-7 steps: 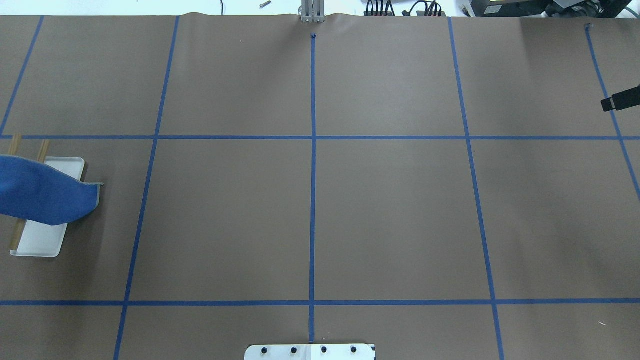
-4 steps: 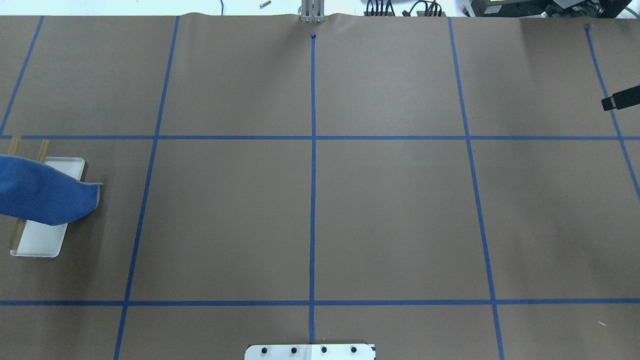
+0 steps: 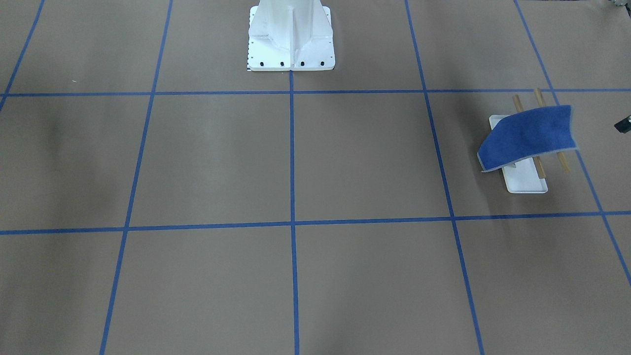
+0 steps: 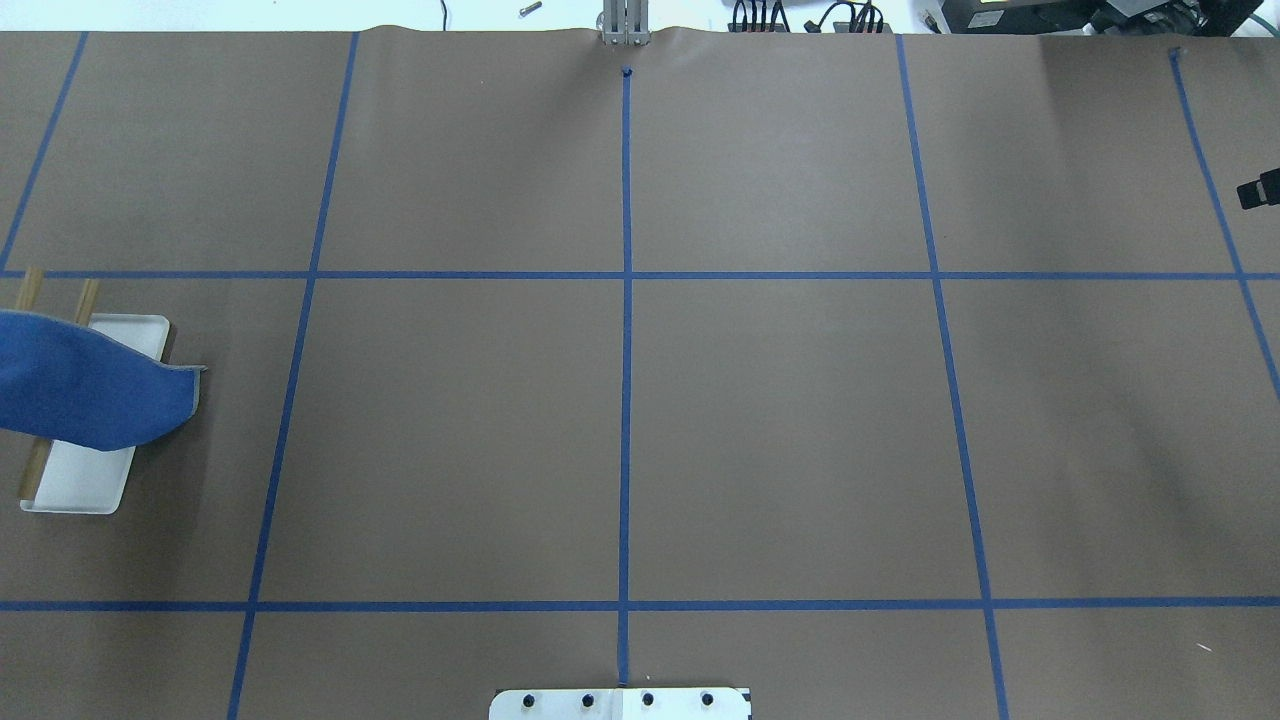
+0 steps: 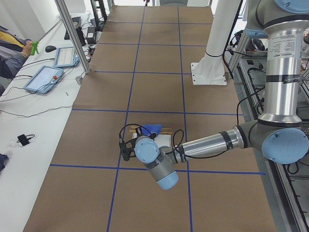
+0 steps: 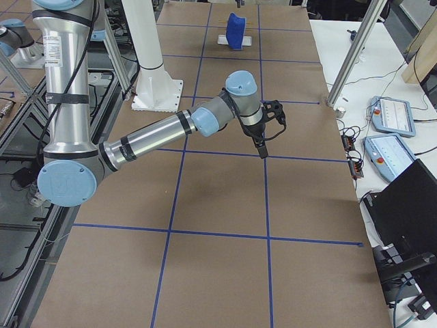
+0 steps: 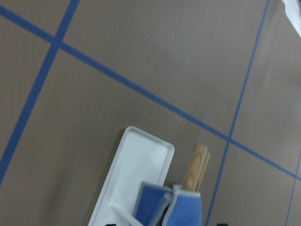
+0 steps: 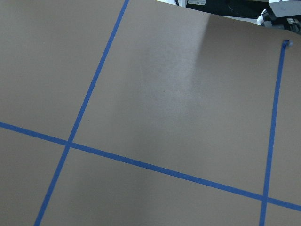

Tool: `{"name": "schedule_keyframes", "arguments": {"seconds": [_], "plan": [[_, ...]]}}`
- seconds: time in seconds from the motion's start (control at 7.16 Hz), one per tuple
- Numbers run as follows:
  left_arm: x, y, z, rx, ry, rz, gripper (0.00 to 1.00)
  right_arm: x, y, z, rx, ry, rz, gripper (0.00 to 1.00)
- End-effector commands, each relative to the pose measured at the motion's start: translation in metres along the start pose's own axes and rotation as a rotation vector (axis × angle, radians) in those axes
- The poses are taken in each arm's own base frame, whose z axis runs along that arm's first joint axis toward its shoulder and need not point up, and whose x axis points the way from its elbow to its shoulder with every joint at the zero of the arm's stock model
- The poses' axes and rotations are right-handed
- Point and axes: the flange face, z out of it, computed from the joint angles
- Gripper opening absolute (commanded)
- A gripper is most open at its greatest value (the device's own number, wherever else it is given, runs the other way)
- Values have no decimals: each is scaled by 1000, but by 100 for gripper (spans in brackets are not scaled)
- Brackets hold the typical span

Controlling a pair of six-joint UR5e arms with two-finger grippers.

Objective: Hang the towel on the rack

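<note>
The blue towel [image 3: 530, 135] lies draped across the rack's two tan wooden bars [image 3: 516, 103], with one end hanging down over the white tray base [image 3: 525, 180]. In the overhead view the towel [image 4: 80, 385] covers the middle of the rack [image 4: 80, 480] at the far left edge. The left wrist view shows the towel [image 7: 174, 207], the tray [image 7: 136, 165] and the bar ends [image 7: 195, 165] from just beyond them. My left gripper [image 5: 125, 147] hangs beside the rack, apart from the towel; it is opening. My right gripper [image 6: 263, 147] is far away at the table's right end [image 4: 1258, 190], empty; its jaws are unclear.
The white robot pedestal [image 3: 291, 34] stands at the middle of the near edge. Brown paper with blue tape grid lines [image 4: 625, 300] covers the table. Metal posts [image 5: 72, 34], tablets and cables stand along the far side, with an operator's arm [image 5: 14, 53] nearby.
The dark tip of my right gripper has drawn back toward the right edge of the overhead view. The towel and rack stay as they were.
</note>
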Motion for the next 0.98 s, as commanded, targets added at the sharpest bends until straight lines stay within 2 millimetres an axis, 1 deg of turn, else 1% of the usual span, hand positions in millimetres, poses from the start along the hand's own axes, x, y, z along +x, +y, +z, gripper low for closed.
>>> {"name": "schedule_keyframes", "arguments": {"seconds": [0.0, 0.14, 0.28, 0.42, 0.56, 0.7, 0.84], "plan": [[-26, 0, -2, 100, -55, 71, 97, 14, 1, 4, -8, 12, -2, 100], [-33, 0, -1, 96, -63, 64, 97, 18, 1, 5, -11, 15, -2, 100], [-36, 0, -1, 98, -66, 82, 97, 32, 3, 6, -17, 28, -18, 100], [-36, -5, -3, 150, -93, 172, 97, 52, 6, 12, -32, 43, -38, 100], [-44, -16, -7, 262, -171, 278, 97, 71, 11, 18, -49, 54, -56, 100], [-53, -22, -10, 330, -255, 411, 97, 89, 16, 27, -72, 64, -60, 100], [-71, -17, -14, 341, -329, 531, 97, 112, 25, 39, -104, 70, -63, 100]]}}
